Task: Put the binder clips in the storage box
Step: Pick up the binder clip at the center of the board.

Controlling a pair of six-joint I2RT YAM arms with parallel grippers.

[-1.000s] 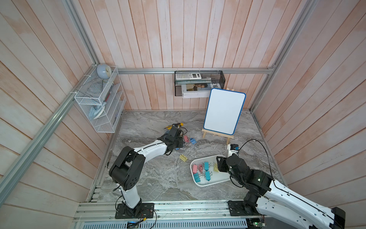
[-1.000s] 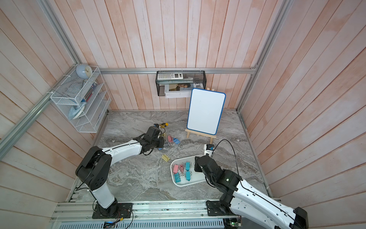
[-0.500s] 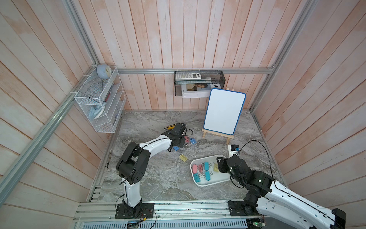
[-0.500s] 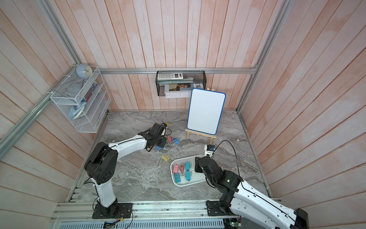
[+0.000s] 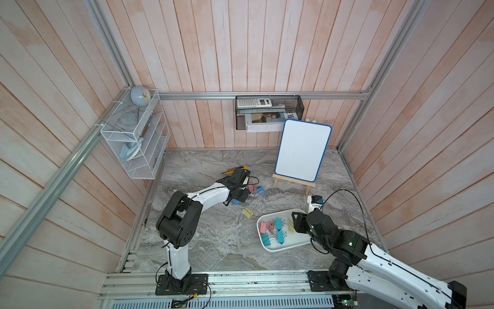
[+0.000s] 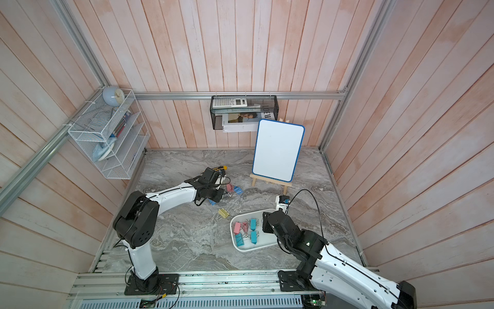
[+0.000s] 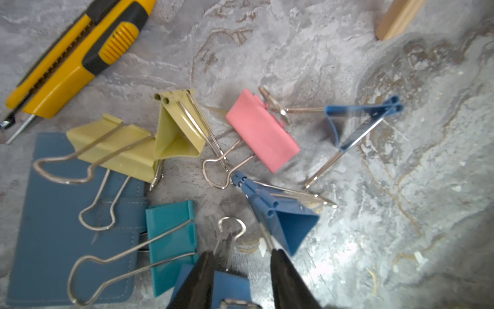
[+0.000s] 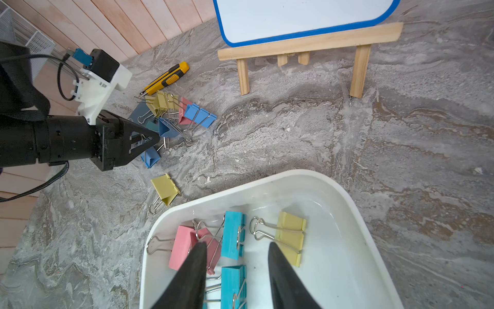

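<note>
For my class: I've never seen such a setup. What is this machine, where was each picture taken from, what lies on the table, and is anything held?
Two white-and-black robot arms work at a grey marbled table. Two pictures look down from overhead; two come from cameras on the arms' wrists. Pastel metal binder clips lie near a yellow-and-black utility knife and a blue-grey pad; more lie in the shallow white plastic tray. The left tool is open over the loose clips, the right tool open over the tray. Neither grips anything.

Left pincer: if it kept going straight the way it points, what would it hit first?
Likely the wire handle of the blue clip between the left pincer's tips, though depth is unclear.
</note>
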